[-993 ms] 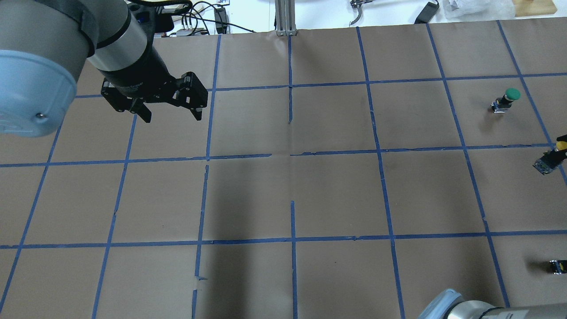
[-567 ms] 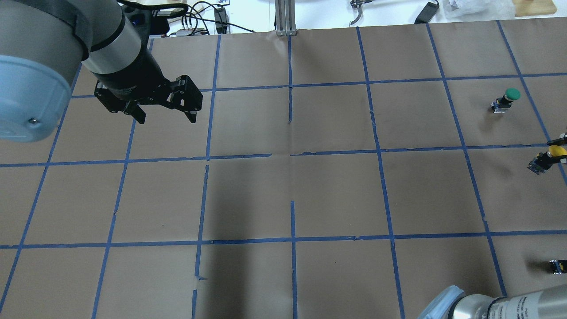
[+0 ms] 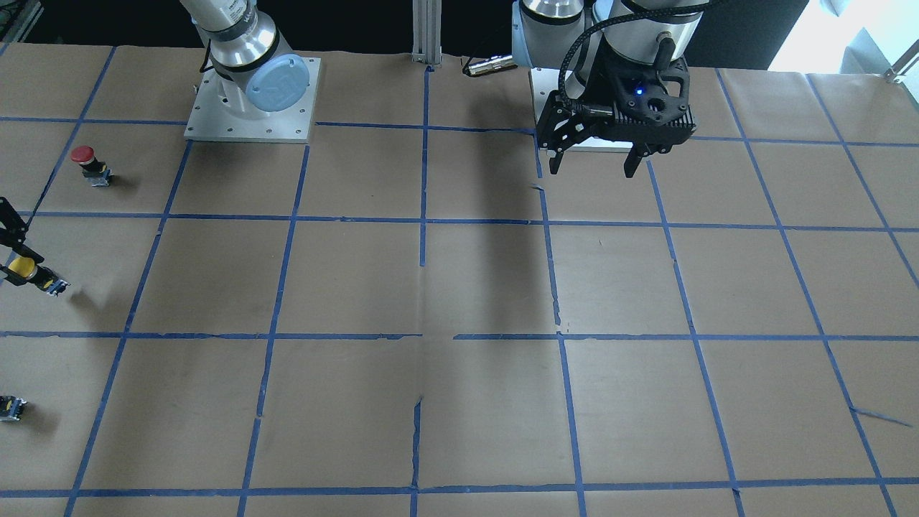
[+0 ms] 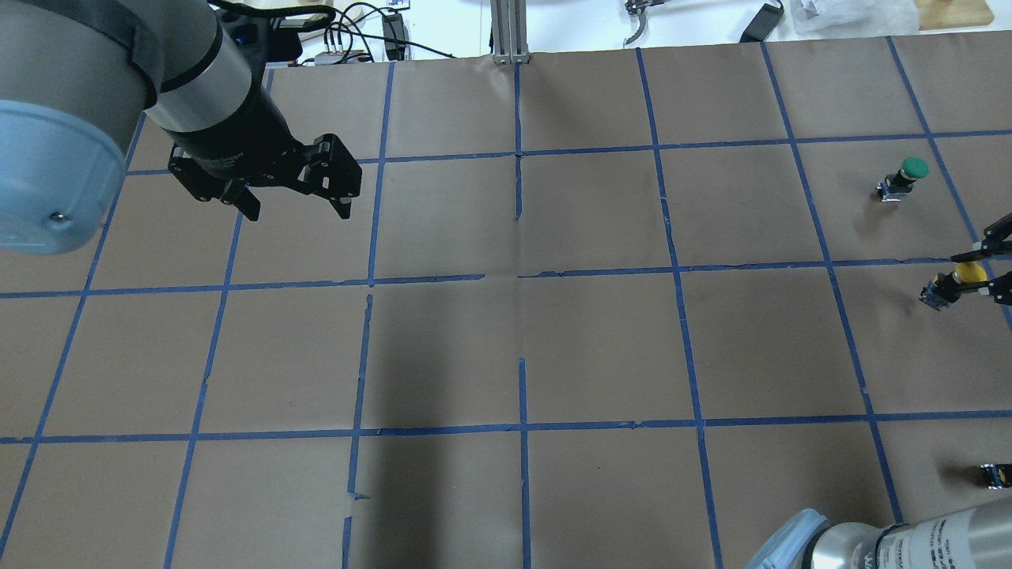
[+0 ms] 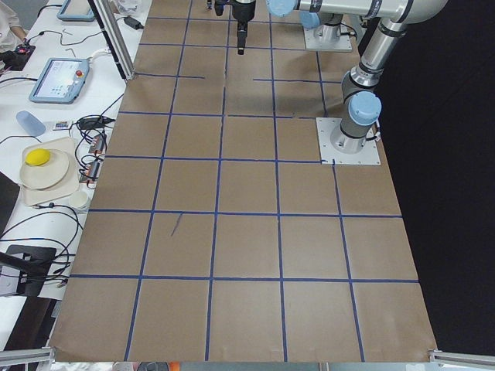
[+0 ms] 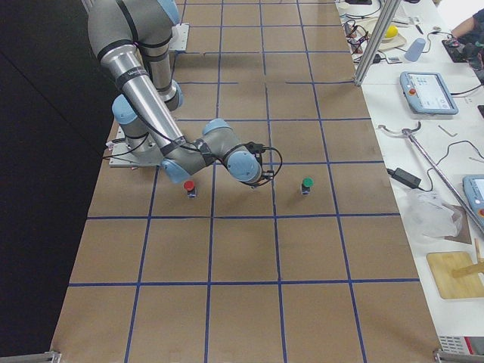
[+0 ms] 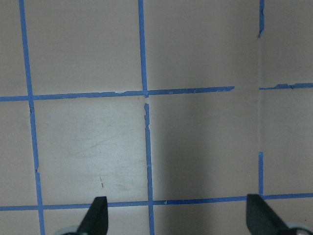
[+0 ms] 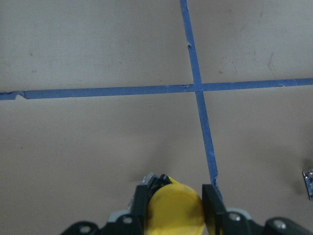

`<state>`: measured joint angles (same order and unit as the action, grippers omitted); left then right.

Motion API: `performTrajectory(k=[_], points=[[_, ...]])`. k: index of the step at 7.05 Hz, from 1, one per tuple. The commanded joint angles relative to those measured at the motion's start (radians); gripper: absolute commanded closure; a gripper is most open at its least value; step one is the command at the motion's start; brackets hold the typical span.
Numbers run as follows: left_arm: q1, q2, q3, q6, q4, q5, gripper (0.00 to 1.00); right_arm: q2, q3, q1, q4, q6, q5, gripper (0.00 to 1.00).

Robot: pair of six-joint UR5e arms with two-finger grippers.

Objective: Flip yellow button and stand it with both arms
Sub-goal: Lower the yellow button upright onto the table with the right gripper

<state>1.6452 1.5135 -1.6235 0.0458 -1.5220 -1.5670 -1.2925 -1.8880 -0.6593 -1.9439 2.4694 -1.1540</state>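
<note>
My right claw [image 8: 174,197] has the button [image 4: 966,274] between its fingers, cap toward the wrist, base pointing out ahead. A second button [image 4: 905,178] stands off one side of that claw, away from the robot. A third button [image 3: 90,165] stands off the other side, nearer the robot's base. My left claw [image 4: 299,209] hangs well apart, over the table's [image 4: 601,348] other end.

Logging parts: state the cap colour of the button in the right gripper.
Cap is yellow; clearest in right wrist view.
</note>
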Motion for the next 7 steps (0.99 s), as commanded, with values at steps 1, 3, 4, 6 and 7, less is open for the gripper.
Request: performTrajectory(k=[1, 3, 4, 6, 7], points=[[0.001, 0.002, 0.000, 0.000, 0.002, -0.001, 0.00, 0.030, 0.000, 0.001, -0.001, 0.032, -0.007, 0.81], [0.002, 0.002, 0.002, 0.000, 0.003, 0.005, 0.00, 0.015, 0.006, 0.001, 0.013, 0.036, -0.060, 0.80], [0.002, 0.004, 0.002, 0.000, 0.012, 0.005, 0.00, 0.016, 0.004, 0.000, 0.013, 0.037, -0.073, 0.79], [0.001, 0.001, 0.001, -0.001, 0.013, 0.001, 0.00, 0.018, 0.001, 0.001, 0.013, 0.036, -0.066, 0.41], [0.002, 0.001, 0.001, 0.000, 0.013, 0.001, 0.00, 0.016, 0.000, 0.001, 0.016, 0.023, -0.064, 0.21]])
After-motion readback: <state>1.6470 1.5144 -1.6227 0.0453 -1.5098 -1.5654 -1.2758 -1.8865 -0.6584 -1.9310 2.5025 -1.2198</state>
